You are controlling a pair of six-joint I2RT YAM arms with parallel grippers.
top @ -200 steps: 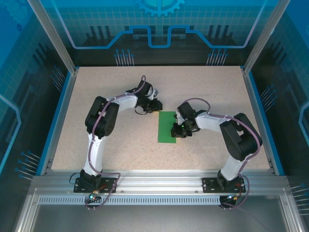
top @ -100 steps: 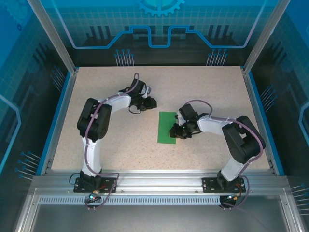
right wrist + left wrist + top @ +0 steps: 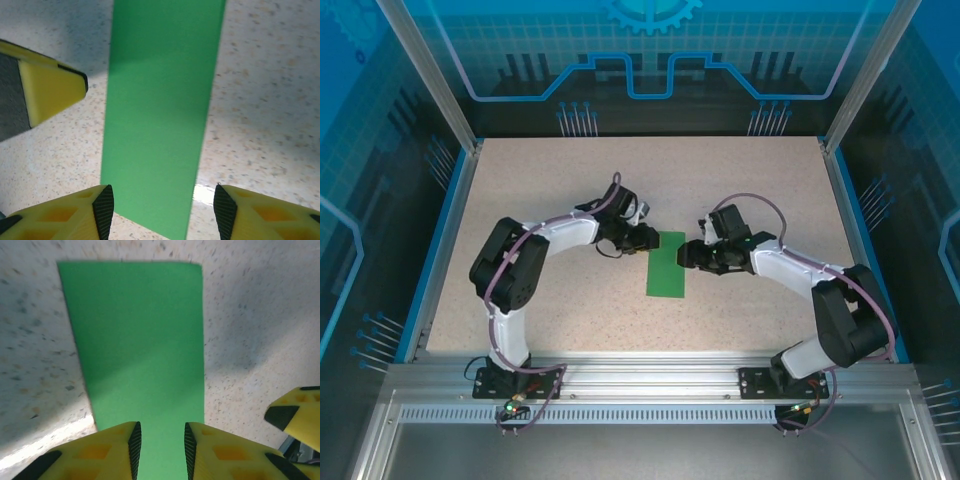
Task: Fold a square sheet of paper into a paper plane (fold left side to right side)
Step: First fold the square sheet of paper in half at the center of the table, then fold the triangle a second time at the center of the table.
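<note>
Two grippers sit at the paper's upper end, and neither has hold of anything. Your left gripper (image 3: 161,452) shows at the bottom of its wrist view with the jaws a narrow slot apart, green visible through the slot and nothing pinched. Your right gripper (image 3: 162,215) is spread wide, one finger at each lower corner of its frame, with the paper running up between them. In the top view the left one is at the paper's upper left corner and the right one is against its upper right edge.

The square sheet of paper (image 3: 666,265) lies flat on the speckled table (image 3: 570,180) at the middle of the top view, a tall rectangle narrower than a square. Expect it to be feather-light, limp and quick to skate on that smooth top, and it will likely crease wherever you pinch. No edge stands lifted, so I would take the left long edge near a corner. Work one fingertip under it while the other gripper pins the right side.
</note>
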